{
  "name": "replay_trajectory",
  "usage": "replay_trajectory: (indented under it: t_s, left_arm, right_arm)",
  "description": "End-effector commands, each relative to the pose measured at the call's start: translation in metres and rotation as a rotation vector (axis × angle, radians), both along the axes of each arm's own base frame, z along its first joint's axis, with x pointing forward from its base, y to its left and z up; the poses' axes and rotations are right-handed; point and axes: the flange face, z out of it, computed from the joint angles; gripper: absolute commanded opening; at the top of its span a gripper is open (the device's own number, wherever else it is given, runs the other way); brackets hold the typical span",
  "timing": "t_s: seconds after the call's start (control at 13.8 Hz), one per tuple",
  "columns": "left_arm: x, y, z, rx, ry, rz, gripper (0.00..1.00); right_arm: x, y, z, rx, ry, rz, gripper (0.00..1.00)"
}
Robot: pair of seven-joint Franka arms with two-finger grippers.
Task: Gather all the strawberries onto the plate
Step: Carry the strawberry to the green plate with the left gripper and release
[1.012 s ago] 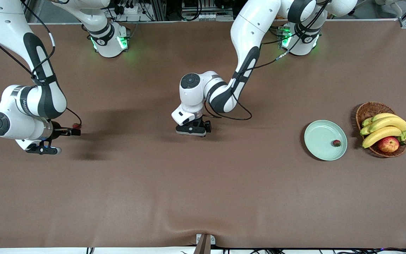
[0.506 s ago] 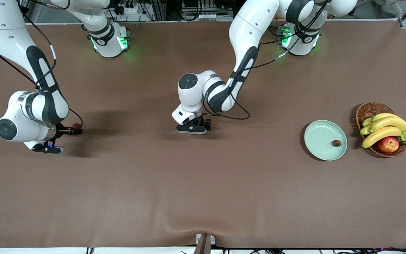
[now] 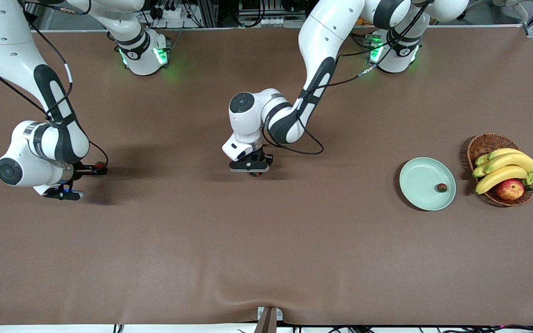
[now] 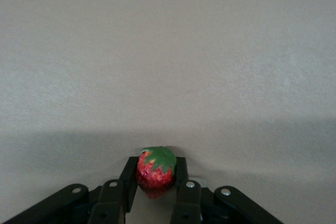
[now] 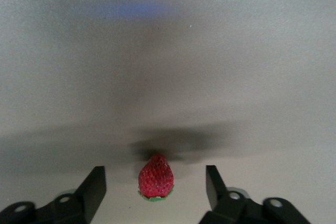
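Strawberry 1 (image 5: 156, 177) lies on the counter (image 3: 266, 249) at about 9 o'clock, between the spread fingers of the right gripper (image 5: 155, 190), untouched. At center, the left gripper (image 4: 155, 182) is clamped on strawberry 2 (image 4: 156, 167), low over the counter. At about 3 o'clock, strawberry 3 (image 3: 441, 187) rests in the plate (image 3: 421, 182), beside the basket (image 3: 484, 144) holding bananas (image 3: 507, 169) and an apple (image 3: 510, 189).

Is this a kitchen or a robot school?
Probably a robot lab, not a kitchen. Two white robot arms stand at a brown table, cables and metal framing run along its edge, and only a plate, fruit basket and strawberries sit there for practice.
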Motion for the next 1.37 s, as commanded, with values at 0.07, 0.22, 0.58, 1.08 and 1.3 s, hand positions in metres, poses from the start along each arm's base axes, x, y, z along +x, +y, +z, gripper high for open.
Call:
replay_trajectory:
  t_s: [0.07,0.22,0.58,1.08,1.3]
  left_arm:
    - [0.023,0.02,0.047,0.035,-0.006,0.085,0.0]
    - [0.054,0.049,0.071,0.028,-0.007,0.216,0.0]
    - [0.156,0.188,0.139,-0.019,0.073,0.531,0.0]
    - [0.185,0.361,0.127,0.06,0.185,0.703,0.0]
    - [0.172,0.434,0.128,0.081,0.245,0.631,0.0]
  right_arm:
    - [-0.006,-0.002,-0.006,0.003,0.016,0.031,0.76]
    - [-0.007,-0.002,-0.007,0.003,0.021,0.031,0.73]
    - [-0.006,0.002,-0.008,0.004,0.024,0.04,0.58]
    - [-0.008,0.003,-0.008,0.015,0.036,0.062,0.34]
    - [-0.006,0.003,-0.006,0.017,0.031,0.069,0.22]
